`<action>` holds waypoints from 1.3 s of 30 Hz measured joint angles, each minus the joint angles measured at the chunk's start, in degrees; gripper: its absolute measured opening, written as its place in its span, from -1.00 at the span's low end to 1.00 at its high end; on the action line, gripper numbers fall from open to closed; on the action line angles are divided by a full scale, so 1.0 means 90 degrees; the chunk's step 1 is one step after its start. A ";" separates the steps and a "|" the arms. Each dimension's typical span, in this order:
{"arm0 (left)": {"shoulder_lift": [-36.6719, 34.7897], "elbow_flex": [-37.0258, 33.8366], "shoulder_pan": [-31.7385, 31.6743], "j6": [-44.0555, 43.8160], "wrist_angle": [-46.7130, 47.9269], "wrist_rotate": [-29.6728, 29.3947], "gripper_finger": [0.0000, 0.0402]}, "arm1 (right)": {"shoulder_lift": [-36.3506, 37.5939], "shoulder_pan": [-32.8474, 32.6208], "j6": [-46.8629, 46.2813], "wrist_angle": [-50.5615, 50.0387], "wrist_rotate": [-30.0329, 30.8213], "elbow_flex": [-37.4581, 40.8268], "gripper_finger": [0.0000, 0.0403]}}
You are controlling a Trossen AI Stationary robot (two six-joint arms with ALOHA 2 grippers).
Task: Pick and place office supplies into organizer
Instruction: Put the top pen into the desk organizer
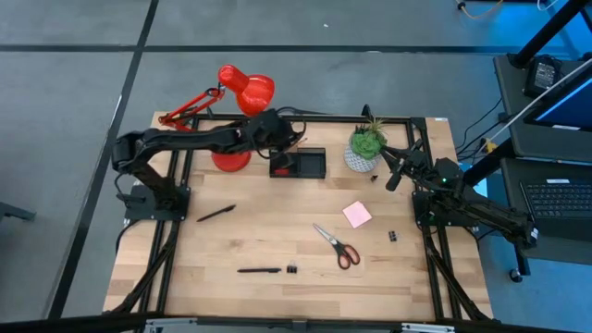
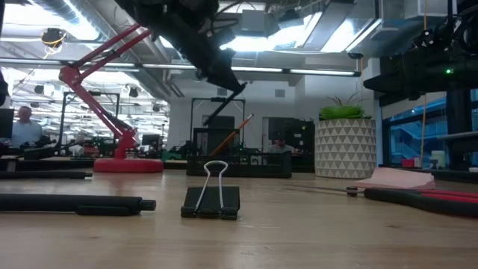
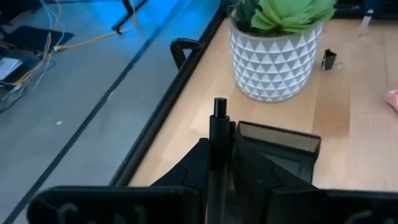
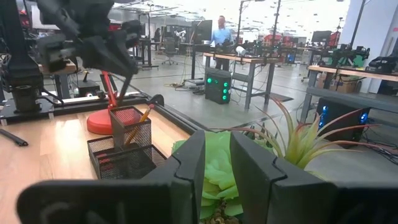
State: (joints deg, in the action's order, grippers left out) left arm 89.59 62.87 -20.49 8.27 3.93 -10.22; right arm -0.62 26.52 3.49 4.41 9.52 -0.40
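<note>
My left gripper (image 1: 280,141) hangs over the far middle of the table, shut on a black pen (image 3: 219,127). It is above the organizer (image 1: 302,164), a black mesh tray whose taller cup (image 4: 130,127) has an orange pencil (image 4: 144,116) leaning in it. My right gripper (image 1: 396,172) waits at the right beside the potted plant. Its fingers (image 4: 186,168) stand a narrow gap apart with nothing between them. On the table lie two more black pens (image 1: 215,213) (image 1: 259,270), red-handled scissors (image 1: 337,246), a pink sticky pad (image 1: 357,215) and small black clips (image 1: 393,237). My left gripper pinches the black pen's shaft (image 3: 219,146) between its two fingers, coming from the table's left and slanting down. One end (image 3: 219,104) of the pen sticks out past the fingertips. The pen is lifted clear and slants down toward the taller cup (image 4: 122,87).
A red desk lamp (image 1: 245,88) stands with its base (image 1: 231,159) just left of the organizer. A plant in a white patterned pot (image 1: 366,148) stands to the organizer's right, with a clip (image 3: 329,60) beside it. Another clip (image 2: 211,200) lies near the front pen.
</note>
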 joint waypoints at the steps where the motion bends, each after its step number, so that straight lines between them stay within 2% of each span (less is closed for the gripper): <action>1: 0.0059 0.0000 -0.0025 0.0000 -0.0040 0.0033 -0.75 | 0.0001 0.0000 0.0000 0.0002 0.0000 -0.0001 -0.60; 18: 0.0996 0.0002 -0.0201 0.0114 0.0006 0.0316 -0.74 | 0.0001 0.0000 0.0003 -0.0001 -0.0002 -0.0001 -0.60; 24: 0.1075 0.0002 -0.0201 0.0043 0.0058 0.0290 -0.74 | 0.0001 -0.0002 0.0003 -0.0001 -0.0002 -0.0001 -0.60; 39: 0.1082 0.0002 -0.0199 -0.0012 0.0063 0.0277 -0.58 | 0.0002 0.0000 0.0005 -0.0001 -0.0002 -0.0001 -0.60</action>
State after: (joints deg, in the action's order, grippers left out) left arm 99.33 62.89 -22.28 8.16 4.49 -7.73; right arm -0.60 26.52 3.53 4.40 9.50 -0.40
